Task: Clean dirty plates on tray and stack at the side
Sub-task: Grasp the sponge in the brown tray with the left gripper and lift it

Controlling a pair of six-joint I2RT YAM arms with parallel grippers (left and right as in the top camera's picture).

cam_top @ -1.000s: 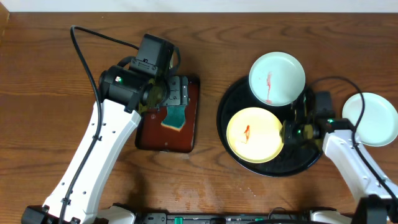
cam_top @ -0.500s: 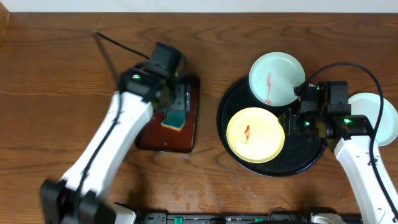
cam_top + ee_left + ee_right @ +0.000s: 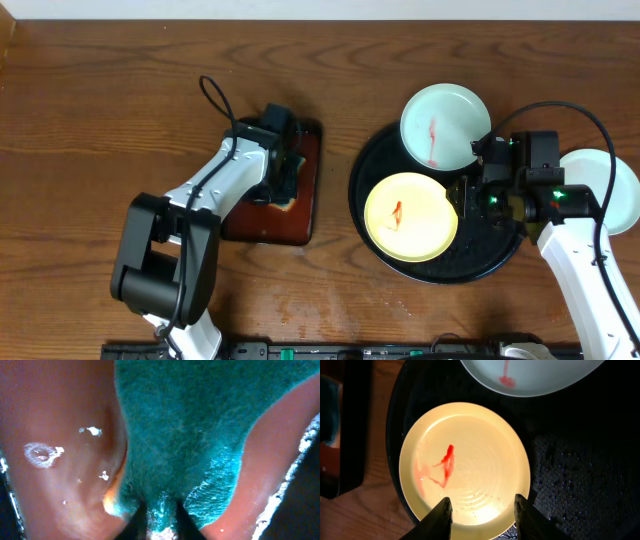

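While two plates (image 3: 410,217) lie on one tray (image 3: 478,258), one plate (image 3: 622,195) beside it.

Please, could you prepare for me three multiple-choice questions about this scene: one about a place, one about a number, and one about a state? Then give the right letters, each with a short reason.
1. Where does the yellow plate lie?
A. inside the black tray
B. wholly outside it
C. half over its rim

2. How many plates does the overhead view show?
A. two
B. four
C. three

3. The right gripper is:
A. shut and empty
B. open
C. shut on a plate

Answers:
1 A: its whole outline sits within the tray's rim.
2 C: there is the yellow plate, a smeared bluish-white plate and a third plate beside the right arm.
3 B: the right wrist view shows a wide gap between the two fingers.
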